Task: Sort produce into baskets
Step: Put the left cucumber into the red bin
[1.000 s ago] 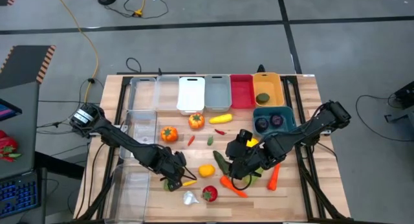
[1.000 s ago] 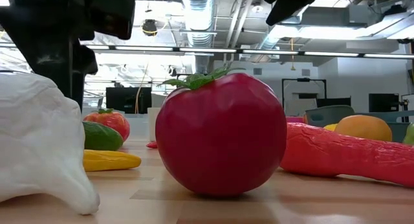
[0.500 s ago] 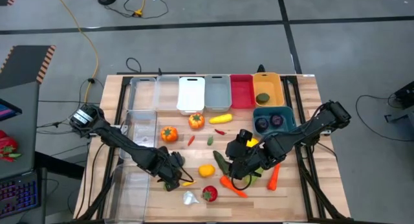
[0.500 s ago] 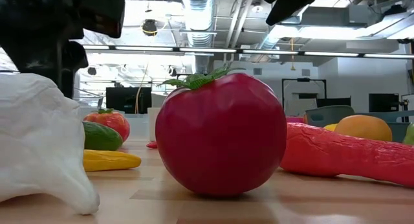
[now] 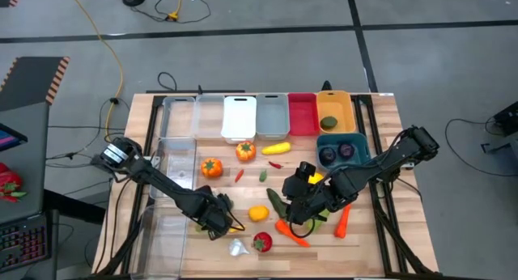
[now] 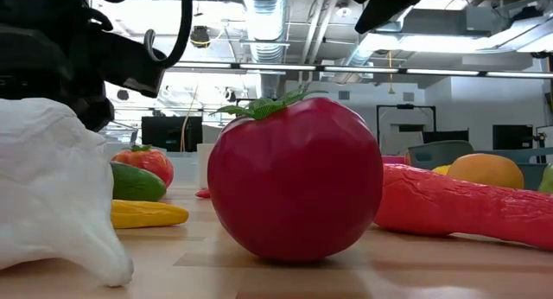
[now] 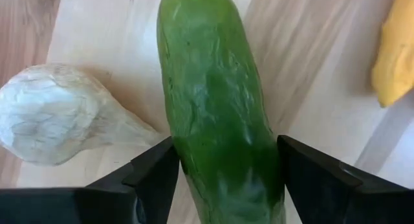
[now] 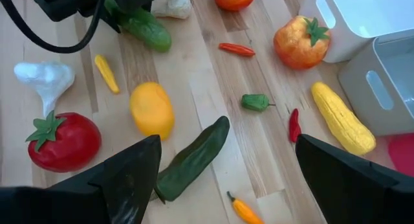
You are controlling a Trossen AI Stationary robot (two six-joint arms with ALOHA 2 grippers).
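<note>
Produce (image 5: 258,213) scattered loose over the tabletop (image 5: 380,239), little of it binned yet. Nearest the front edge: white garlic (image 5: 235,248) beside a red tomato (image 5: 261,242), then an orange carrot (image 5: 291,231). Just behind the garlic, left hand (image 5: 217,225) clamped on a green cucumber (image 7: 217,120), fingers (image 7: 155,172) pressed against both its sides, a yellow chili (image 5: 236,228) close by. To the right, right hand (image 5: 298,211) spread wide and holding nothing, poised over a dark cucumber (image 5: 278,201); second carrot (image 5: 342,219) near that arm. Mid-tabletop: two orange tomatoes (image 5: 211,167), a small green pepper (image 5: 263,176), a red chili (image 5: 276,164), a yellow squash (image 5: 276,148).

Clear baskets (image 5: 166,227) lined along the left side, no contents visible. Teal basket (image 5: 356,141) toward the far right, holding two purple rounds (image 5: 328,155). Along the far edge, from the left: more clear bins (image 5: 180,110), white basket (image 5: 239,118), grey basket (image 5: 272,116), red basket (image 5: 302,114), none showing contents, then the orange-yellow basket (image 5: 333,99) with one green piece (image 5: 329,123) inside.
</note>
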